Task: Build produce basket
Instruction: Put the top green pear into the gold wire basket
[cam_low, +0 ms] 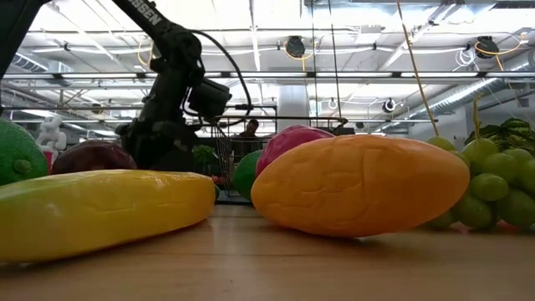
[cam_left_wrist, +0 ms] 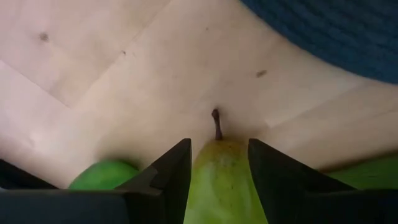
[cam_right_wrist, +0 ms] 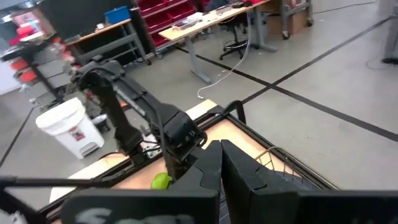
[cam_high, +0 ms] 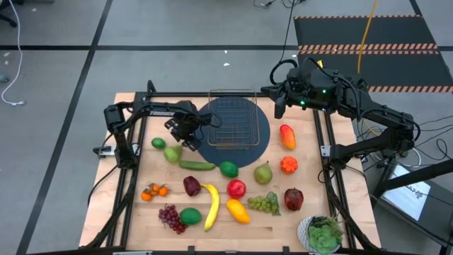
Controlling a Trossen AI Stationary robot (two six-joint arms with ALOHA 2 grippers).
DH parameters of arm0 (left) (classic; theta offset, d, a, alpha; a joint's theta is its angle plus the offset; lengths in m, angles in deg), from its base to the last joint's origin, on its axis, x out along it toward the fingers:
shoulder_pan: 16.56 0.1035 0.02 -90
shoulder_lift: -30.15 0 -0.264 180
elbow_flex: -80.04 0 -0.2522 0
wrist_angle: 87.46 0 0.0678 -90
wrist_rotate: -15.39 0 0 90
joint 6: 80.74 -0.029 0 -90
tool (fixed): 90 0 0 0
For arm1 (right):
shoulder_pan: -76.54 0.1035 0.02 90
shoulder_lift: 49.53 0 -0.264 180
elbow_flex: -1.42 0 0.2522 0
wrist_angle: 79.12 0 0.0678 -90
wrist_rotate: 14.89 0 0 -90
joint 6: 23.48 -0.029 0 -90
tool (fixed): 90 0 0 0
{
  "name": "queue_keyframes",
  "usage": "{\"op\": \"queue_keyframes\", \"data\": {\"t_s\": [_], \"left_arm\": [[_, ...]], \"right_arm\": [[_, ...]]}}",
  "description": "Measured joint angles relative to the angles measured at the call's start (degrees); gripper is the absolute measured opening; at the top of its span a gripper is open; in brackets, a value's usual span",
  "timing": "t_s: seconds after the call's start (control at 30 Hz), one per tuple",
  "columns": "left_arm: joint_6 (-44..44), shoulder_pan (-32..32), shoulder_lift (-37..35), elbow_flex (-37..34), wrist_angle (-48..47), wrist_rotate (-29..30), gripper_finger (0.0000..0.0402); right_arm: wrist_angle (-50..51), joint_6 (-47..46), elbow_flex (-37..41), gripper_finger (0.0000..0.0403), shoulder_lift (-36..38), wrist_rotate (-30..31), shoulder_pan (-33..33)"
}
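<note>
Left pincer (cam_left_wrist: pixel 217 180), just beside the round blue mat (cam_high: pixel 262 138), straddles a green pear (cam_left_wrist: pixel 221 186) at its narrow neck, which probably is light, hard and slippery; right pincer (cam_right_wrist: pixel 219 163) waits closed.

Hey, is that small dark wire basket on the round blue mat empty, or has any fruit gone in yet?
Empty. The high view looks straight through the dark wire basket to the round blue mat beneath; no fruit inside. The left gripper straddles a green pear outside it.

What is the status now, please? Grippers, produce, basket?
Left gripper part open around a green pear beside the mat. Right gripper shut, empty, waiting high. Basket empty on mat. Path clear.
</note>
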Motion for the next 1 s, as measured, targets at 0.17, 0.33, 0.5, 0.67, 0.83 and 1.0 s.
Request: {"op": "queue_keyframes", "data": {"t_s": [0.17,0.33,0.5,0.67,0.83,1.0], "left_arm": [[0.81,-0.05,-0.02,-2.42,2.86,-0.05,0.0158],[1.11,-0.04,-0.04,-4.33,5.9,-0.26,0.0158],[1.18,-0.04,-0.15,-5.53,8.56,-0.43,0.0158],[1.09,-0.13,-0.42,-7.28,10.77,-0.66,0.0158],[0.37,-0.22,-0.33,-7.6,11.68,-0.83,0.0121],[-0.21,-0.35,-0.28,-7.65,12.36,-1.25,0.0056]], "right_arm": [[0.07,1.45,0.0,0.0,0.95,-5.22,-1.59],[0.63,3.05,0.0,0.0,2.63,-8.55,-3.61],[1.31,4.17,0.0,0.0,4.35,-8.91,-5.57],[1.3,5.04,0.0,0.0,6.13,-10.01,-6.91],[1.92,5.73,0.0,0.0,6.9,-10.18,-7.29],[2.13,5.77,0.0,0.0,7.01,-10.09,-7.27]]}}
